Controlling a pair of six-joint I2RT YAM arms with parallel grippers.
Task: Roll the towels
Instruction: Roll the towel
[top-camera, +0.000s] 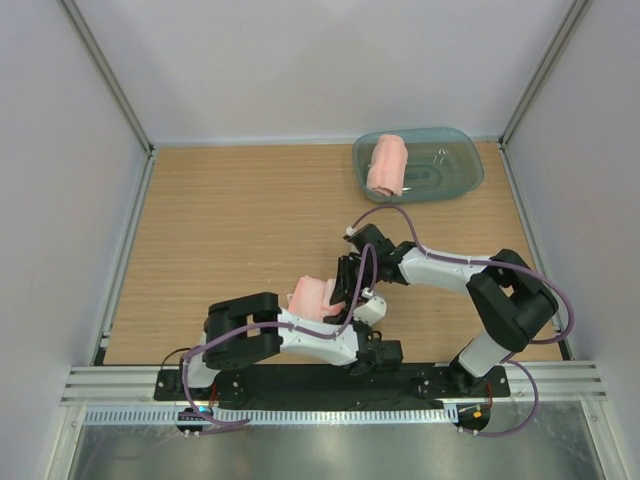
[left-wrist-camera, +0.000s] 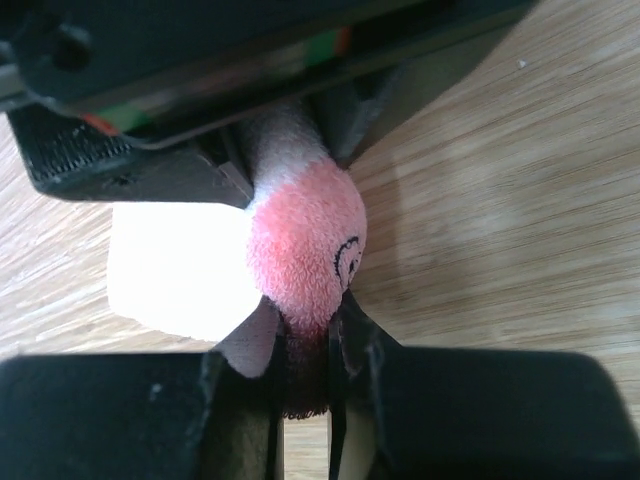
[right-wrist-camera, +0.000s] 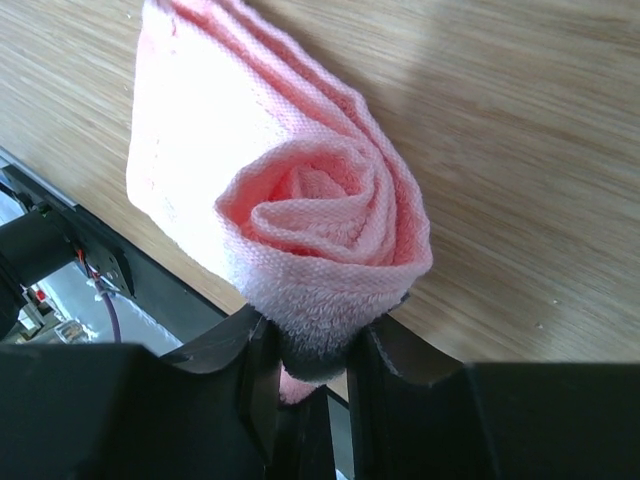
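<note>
A rolled salmon-pink towel (top-camera: 315, 297) lies near the table's front edge, between both grippers. My right gripper (right-wrist-camera: 312, 352) is opening around the near end of this roll (right-wrist-camera: 300, 210), whose spiral faces the right wrist camera. My left gripper (left-wrist-camera: 305, 345) is shut on the same towel (left-wrist-camera: 305, 245) from the other side; its pink end bulges out between the fingers. In the top view the right gripper (top-camera: 350, 285) sits at the roll's right side and the left gripper (top-camera: 335, 310) just below it. A second rolled pink towel (top-camera: 387, 165) lies in the tub.
A translucent blue-green plastic tub (top-camera: 450, 170) stands at the back right of the wooden table. The black base rail (top-camera: 330, 380) runs along the near edge, close in front of the held towel. Purple cables loop over both arms.
</note>
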